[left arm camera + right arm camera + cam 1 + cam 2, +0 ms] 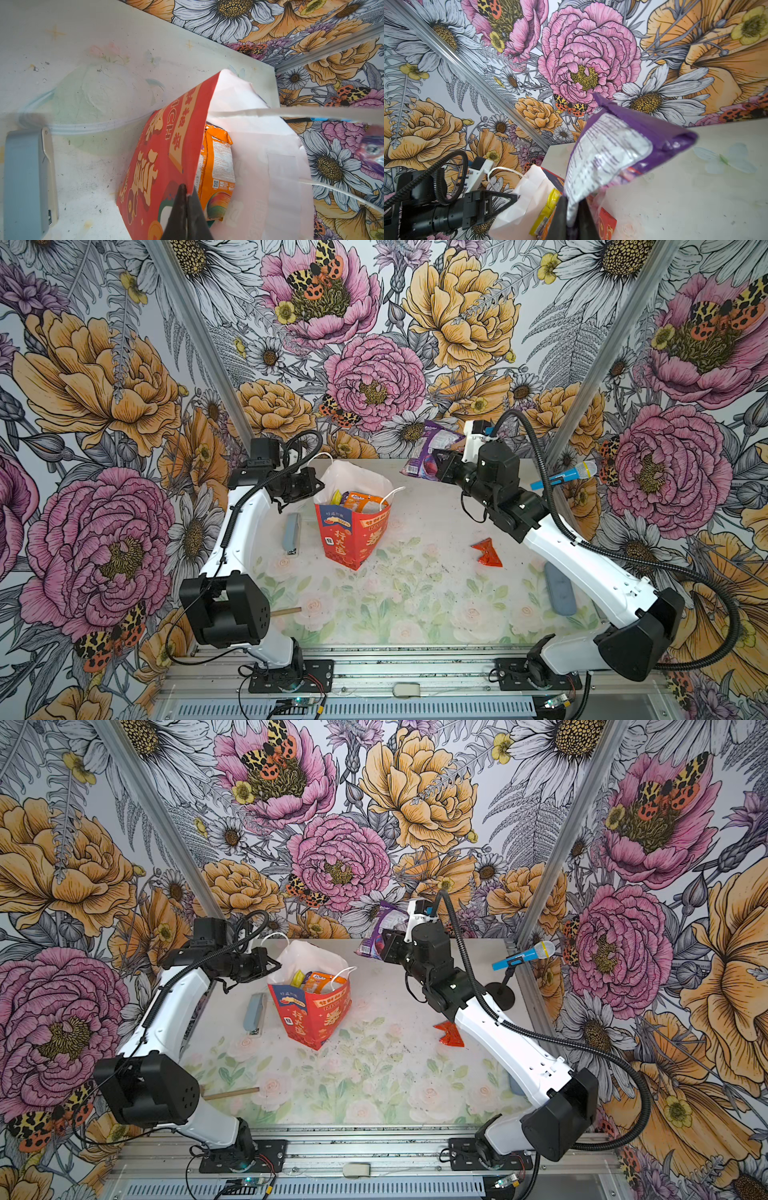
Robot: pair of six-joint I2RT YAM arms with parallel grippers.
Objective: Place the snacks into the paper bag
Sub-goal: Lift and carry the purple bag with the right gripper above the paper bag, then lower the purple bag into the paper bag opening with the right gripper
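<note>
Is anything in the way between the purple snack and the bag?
No, nothing visible. The right hand holds the purple snack in the air beside the paper bag, whose mouth the left hand holds open.

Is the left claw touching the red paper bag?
Touching. The left wrist view shows the left claw pinching the rim of the red paper bag.

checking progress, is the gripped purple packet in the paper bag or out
Out: the right gripper holds the purple packet aloft, apart from the paper bag.
</note>
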